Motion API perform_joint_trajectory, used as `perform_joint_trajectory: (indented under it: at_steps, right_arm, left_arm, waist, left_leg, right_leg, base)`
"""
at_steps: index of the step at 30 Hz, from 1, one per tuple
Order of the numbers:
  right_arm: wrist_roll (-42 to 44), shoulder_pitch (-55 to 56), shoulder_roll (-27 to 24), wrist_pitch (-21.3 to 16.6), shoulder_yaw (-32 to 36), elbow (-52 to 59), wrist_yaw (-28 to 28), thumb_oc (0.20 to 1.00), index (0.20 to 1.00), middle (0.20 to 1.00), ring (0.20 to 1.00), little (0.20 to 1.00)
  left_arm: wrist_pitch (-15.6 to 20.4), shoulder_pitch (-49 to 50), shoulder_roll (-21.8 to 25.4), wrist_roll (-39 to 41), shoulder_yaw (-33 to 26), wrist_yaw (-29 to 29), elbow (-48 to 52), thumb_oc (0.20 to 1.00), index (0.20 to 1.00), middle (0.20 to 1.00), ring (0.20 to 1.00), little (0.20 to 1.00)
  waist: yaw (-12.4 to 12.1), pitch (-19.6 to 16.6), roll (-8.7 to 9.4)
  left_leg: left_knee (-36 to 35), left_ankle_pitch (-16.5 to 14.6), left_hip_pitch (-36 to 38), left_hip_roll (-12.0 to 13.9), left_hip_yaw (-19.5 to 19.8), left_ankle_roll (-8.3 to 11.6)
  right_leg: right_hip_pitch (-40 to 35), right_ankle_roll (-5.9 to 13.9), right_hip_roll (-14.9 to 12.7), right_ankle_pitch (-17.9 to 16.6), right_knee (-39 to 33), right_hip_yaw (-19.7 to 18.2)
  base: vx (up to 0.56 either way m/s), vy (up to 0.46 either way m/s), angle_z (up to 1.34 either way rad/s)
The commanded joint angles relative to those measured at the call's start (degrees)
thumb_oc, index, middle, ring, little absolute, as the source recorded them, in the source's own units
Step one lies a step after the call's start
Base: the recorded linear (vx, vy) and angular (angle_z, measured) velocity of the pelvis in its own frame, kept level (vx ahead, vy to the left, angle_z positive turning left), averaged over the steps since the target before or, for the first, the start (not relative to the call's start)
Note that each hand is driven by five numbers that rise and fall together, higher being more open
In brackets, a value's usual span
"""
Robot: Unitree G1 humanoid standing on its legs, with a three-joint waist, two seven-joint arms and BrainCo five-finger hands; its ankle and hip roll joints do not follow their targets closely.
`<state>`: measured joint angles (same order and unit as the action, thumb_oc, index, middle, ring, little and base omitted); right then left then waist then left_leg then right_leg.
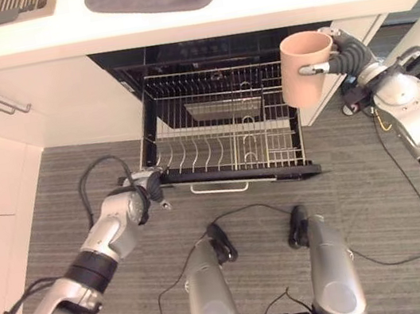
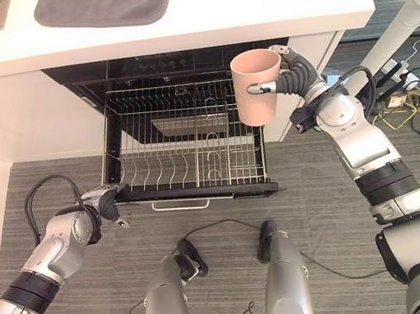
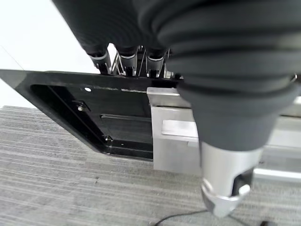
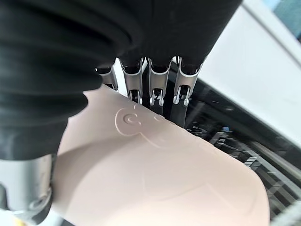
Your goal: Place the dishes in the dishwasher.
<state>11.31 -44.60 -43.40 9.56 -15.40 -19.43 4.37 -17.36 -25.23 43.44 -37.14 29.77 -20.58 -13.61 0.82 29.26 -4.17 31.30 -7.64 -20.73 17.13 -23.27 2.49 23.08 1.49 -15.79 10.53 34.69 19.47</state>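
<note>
Pink and upright, the cup hangs in the right hand above the right end of the pulled-out dishwasher rack, its fingers curled round the cup's wall, thumb opposite. The left hand rests at the rack's front left corner; its fingers are open.

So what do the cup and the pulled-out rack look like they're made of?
Cup, held in the right hand: likely matte plastic or glazed ceramic, a flat pink surface with no glare and a moulded emblem. Rack: thin metal wire, silvery and glinting.
</note>
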Motion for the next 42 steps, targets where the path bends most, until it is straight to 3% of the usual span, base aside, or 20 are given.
perform_joint_trajectory:
  at_steps: [1, 7, 12, 23, 29, 42]
  right_arm:
    - [1.0, -5.3, -1.8, -1.8, 1.5, -0.7, 0.2, 0.2, 0.2, 0.2, 0.2, 0.2]
    - [3.3, -9.9, -2.1, -0.8, -2.8, -12.6, 0.6, 0.2, 0.2, 0.2, 0.2, 0.2]
    - [3.4, -11.2, -1.8, -0.2, -3.8, -15.2, 1.1, 0.2, 0.2, 0.2, 0.2, 0.2]
    - [7.4, -18.0, 3.7, 2.8, -8.4, -29.0, -1.0, 0.2, 0.2, 0.2, 0.2, 0.2]
    - [7.9, -20.8, 3.9, 2.5, -8.8, -37.2, -1.1, 0.2, 0.2, 0.2, 0.2, 0.2]
    - [5.8, -23.5, 0.4, 4.0, -9.1, -42.5, -1.2, 0.2, 0.2, 0.2, 0.2, 0.2]
  left_arm:
    - [-0.5, 9.7, 3.7, 0.3, 4.0, -7.1, 1.6, 1.0, 1.0, 1.0, 1.0, 1.0]
    - [0.1, 10.9, 5.9, 1.6, 4.7, -6.0, 4.9, 1.0, 1.0, 1.0, 1.0, 1.0]
    - [1.5, 11.2, 6.6, 2.1, 4.6, -5.8, 6.5, 1.0, 1.0, 1.0, 1.0, 1.0]
    - [1.5, 9.5, 7.1, 4.0, 7.1, -5.1, 10.5, 1.0, 1.0, 1.0, 1.0, 1.0]
    - [0.6, 8.4, 7.3, 6.3, 9.0, -3.2, 11.2, 1.0, 1.0, 1.0, 1.0, 1.0]
    - [0.7, 11.4, 8.4, 11.4, 10.1, 3.1, 10.9, 1.0, 1.0, 1.0, 1.0, 1.0]
  waist:
    - [-1.9, -0.2, 0.18]
    - [-4.2, 0.1, -0.98]
    - [-4.8, 0.4, -1.31]
    - [-7.9, 0.5, -3.19]
    - [-8.8, 0.5, -4.68]
    - [-8.8, 0.5, -7.2]
  left_leg:
    - [1.7, -0.5, -0.7, -0.6, 2.9, 2.56]
    - [1.9, -0.2, -0.8, -1.3, 3.6, 2.36]
    - [1.7, -0.1, -0.8, -1.6, 3.7, 2.25]
    - [0.6, 0.1, -0.9, -3.2, 4.9, 1.81]
    - [0.8, 0.0, -2.5, -3.9, 5.5, 1.69]
    - [0.9, -0.2, -6.7, -5.1, 5.8, 1.78]
  right_leg:
    - [-5.0, 3.59, -2.7, 3.6, -1.5, 2.8]
    - [-5.6, 3.1, -3.4, 4.1, -0.9, 4.5]
    - [-5.8, 3.09, -3.5, 4.0, -1.0, 4.9]
    - [-5.5, 3.11, -5.1, 4.0, -0.1, 6.9]
    - [-3.6, 3.17, -6.0, 4.3, 0.8, 7.0]
    - [2.7, 3.76, -7.6, 4.5, 3.0, 5.3]
  base:
    - [-0.02, -0.002, 0.09]
    - [0.01, -0.008, 0.07]
    - [0.0, 0.002, 0.05]
    - [-0.01, -0.001, 0.08]
    - [-0.01, 0.025, 0.02]
    - [-0.01, 0.042, 0.01]
